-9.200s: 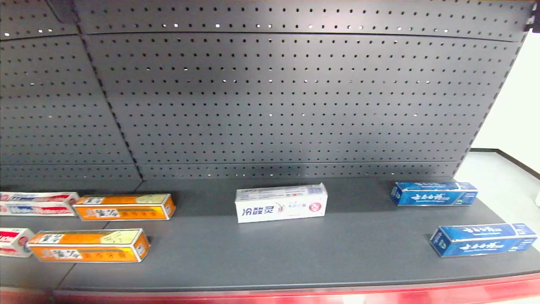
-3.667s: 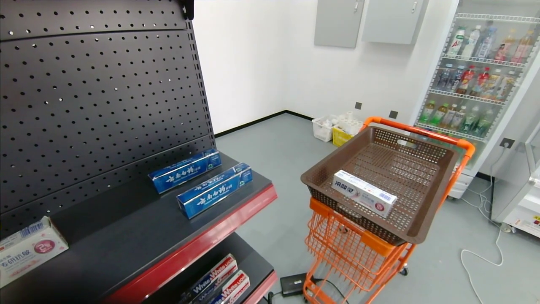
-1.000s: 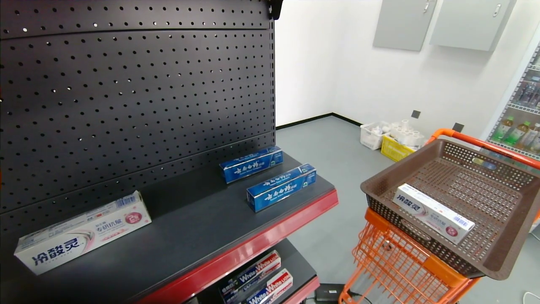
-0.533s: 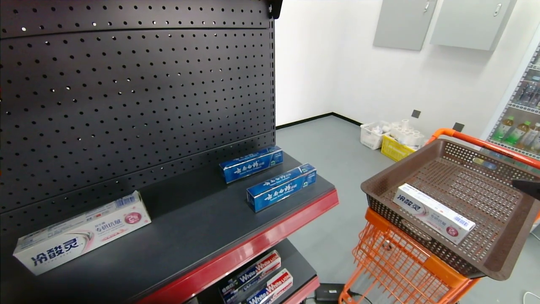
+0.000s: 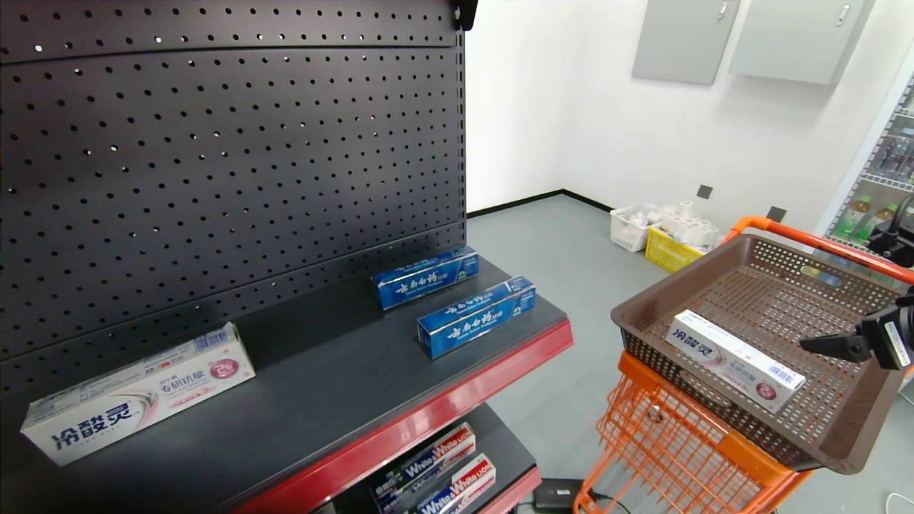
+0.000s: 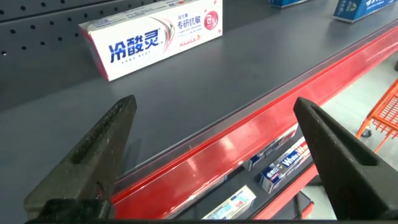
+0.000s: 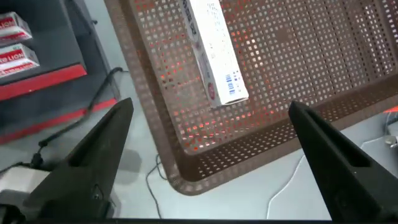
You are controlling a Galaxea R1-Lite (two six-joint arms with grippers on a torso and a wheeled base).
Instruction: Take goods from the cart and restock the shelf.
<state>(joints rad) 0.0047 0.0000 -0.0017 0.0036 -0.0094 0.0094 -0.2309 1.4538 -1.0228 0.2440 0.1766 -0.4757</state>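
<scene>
Honestly, with my right gripper (image 7: 210, 107) open over the cart's brown basket (image 5: 700, 400) where the toothpaste box (image 5: 734, 360) lies, I fear a skewed descent could snag the mesh or shove the box aside.

Wide-spread left gripper (image 6: 214, 104) before shelf (image 6: 261, 68), possibly toothpaste box (image 6: 152, 34)

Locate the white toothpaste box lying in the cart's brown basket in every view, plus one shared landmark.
Head view: white toothpaste box lies on the brown basket floor, right of the shelf.
Right wrist view: the same box, from above, barcoded end toward the basket's corner.
Left wrist view: the white box here is another one, standing on the shelf.
Shared landmark: the brown basket's perforated wall.
</scene>
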